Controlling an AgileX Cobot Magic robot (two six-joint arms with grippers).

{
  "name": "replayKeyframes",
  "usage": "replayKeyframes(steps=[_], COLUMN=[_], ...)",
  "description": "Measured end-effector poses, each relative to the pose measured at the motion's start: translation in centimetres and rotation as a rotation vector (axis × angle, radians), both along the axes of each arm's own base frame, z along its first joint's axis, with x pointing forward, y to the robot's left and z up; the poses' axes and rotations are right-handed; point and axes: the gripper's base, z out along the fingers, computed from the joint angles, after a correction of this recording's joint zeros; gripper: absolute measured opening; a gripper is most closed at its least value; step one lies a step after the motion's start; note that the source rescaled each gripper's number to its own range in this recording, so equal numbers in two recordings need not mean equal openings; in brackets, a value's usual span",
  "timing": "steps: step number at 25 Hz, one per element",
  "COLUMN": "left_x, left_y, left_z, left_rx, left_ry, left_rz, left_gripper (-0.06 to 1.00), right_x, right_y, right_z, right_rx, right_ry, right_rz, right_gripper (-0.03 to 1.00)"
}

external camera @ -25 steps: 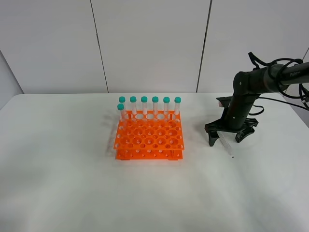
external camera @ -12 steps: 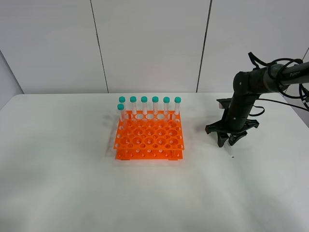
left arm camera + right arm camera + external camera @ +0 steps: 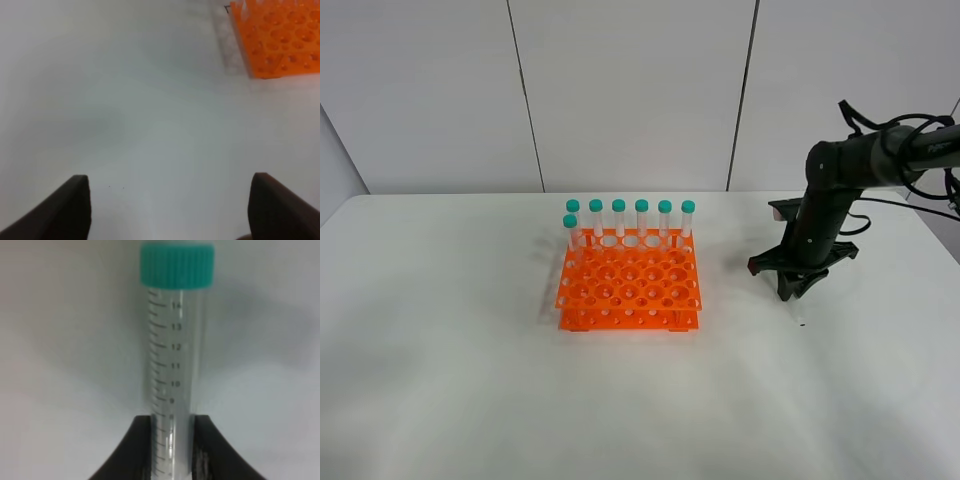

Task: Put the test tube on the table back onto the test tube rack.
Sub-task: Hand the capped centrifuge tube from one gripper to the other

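In the high view the right gripper [image 3: 796,288] covers nearly all of the tube [image 3: 799,318]. Only the tube's pale tip shows below the fingers, pointing toward the near edge of the table [image 3: 470,380]. It is to the right of the rack [image 3: 630,285] and well apart from it. I cannot tell whether the tube rests on the table or hangs just clear of it.

The right wrist view shows the grip itself. Two black fingers [image 3: 132,452] pinch the clear tube [image 3: 170,360] low on its printed scale, near the 8 mark. The teal cap [image 3: 177,266] is at the far end, and the tip is cut off by the frame edge.

The left gripper [image 3: 170,210] is outside the high view. Its wrist view shows only two dark fingertips [image 3: 70,207], spread wide over white table. A blurred corner of the rack [image 3: 280,35] lies beyond.

Seven capped tubes [image 3: 641,218] stand upright in the rack. Six fill the back row and one [image 3: 570,232] stands at the left end of the second row. The back row's right-end tube is the one nearest the gripper.
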Motion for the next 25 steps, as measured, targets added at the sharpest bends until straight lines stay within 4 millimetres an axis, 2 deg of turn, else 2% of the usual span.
replayKeyframes(steps=[4, 6, 8, 12, 15, 17, 19, 21, 25], left_x=[0.0, 0.0, 0.0, 0.0, 0.0, 0.0, 0.0, 0.0, 0.0], left_y=[0.0, 0.0, 0.0, 0.0, 0.0, 0.0, 0.0, 0.0, 0.0], left_z=[0.0, 0.0, 0.0, 0.0, 0.0, 0.0, 0.0, 0.0, 0.0], left_rx=[0.0, 0.0, 0.0, 0.0, 0.0, 0.0, 0.0, 0.0, 0.0], left_ry=[0.0, 0.0, 0.0, 0.0, 0.0, 0.0, 0.0, 0.0, 0.0], left_rz=[0.0, 0.0, 0.0, 0.0, 0.0, 0.0, 0.0, 0.0, 0.0], left_gripper=[1.0, 1.0, 1.0, 1.0, 1.0, 1.0, 1.0, 1.0, 1.0], right_x=[-1.1, -2.6, -5.1, -10.9, -14.0, -14.6, -14.4, -14.1, -14.3], right_y=[-0.3, -0.5, -0.9, -1.7, -2.1, -2.0, -1.2, 0.4, 5.2], right_z=[6.4, 9.2, 11.3, 12.2, 12.2, 12.6, 13.0, 13.2, 13.6], right_rx=[0.003, 0.01, 0.006, 0.009, 0.011, 0.024, 0.043, 0.085, 0.21], right_ry=[-0.126, -0.186, -0.227, -0.214, -0.233, -0.268, -0.33, -0.396, -0.51], right_rz=[0.009, 0.009, 0.013, 0.011, 0.024, 0.061, 0.132, 0.205, 0.408], right_gripper=[0.01, 0.01, 0.01, 0.01, 0.01, 0.01, 0.01, 0.01, 0.01])
